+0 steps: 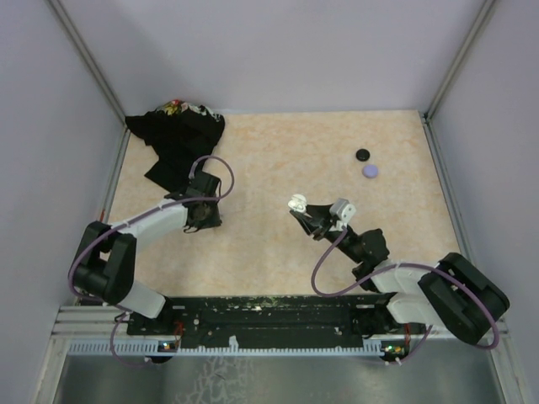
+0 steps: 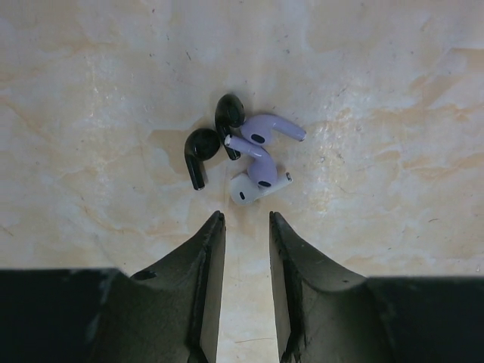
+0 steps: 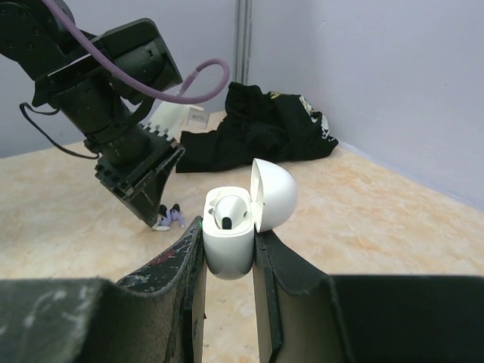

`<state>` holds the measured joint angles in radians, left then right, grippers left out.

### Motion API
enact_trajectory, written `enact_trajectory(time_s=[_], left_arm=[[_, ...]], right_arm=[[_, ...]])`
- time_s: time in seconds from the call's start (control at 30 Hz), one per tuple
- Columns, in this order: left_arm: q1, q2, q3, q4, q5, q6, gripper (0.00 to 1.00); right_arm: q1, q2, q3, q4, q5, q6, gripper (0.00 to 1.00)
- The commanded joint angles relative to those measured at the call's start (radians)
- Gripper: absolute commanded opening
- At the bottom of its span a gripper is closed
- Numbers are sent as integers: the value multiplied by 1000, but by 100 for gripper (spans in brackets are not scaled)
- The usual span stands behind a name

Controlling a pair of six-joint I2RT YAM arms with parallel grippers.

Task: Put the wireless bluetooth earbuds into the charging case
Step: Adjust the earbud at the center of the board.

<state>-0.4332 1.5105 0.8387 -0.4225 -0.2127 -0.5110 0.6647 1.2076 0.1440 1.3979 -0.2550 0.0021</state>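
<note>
Several loose earbuds lie in a cluster on the table in the left wrist view: two dark ones (image 2: 203,151), two lavender ones (image 2: 265,128) and a white one (image 2: 253,189). My left gripper (image 2: 247,219) is open and empty, its tips just short of the white bud. My right gripper (image 3: 229,246) is shut on a white charging case (image 3: 231,234) with its lid open and one white earbud (image 3: 229,210) seated inside. It holds the case above the table (image 1: 297,204). The earbud cluster also shows small in the right wrist view (image 3: 170,218).
A crumpled black cloth (image 1: 178,135) lies at the back left. A black disc (image 1: 363,155) and a lavender disc (image 1: 370,171) sit at the back right. Grey walls enclose the table on three sides.
</note>
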Motion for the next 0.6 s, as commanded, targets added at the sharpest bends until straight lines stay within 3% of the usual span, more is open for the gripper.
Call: enact_trajectory(time_s=[0.0, 0.57], left_arm=[[10, 9, 44, 25, -6, 17, 36], [33, 92, 76, 8, -30, 27, 32]], right_arm=[[3, 7, 1, 79, -1, 12, 0], [3, 0, -3, 81, 3, 15, 0]])
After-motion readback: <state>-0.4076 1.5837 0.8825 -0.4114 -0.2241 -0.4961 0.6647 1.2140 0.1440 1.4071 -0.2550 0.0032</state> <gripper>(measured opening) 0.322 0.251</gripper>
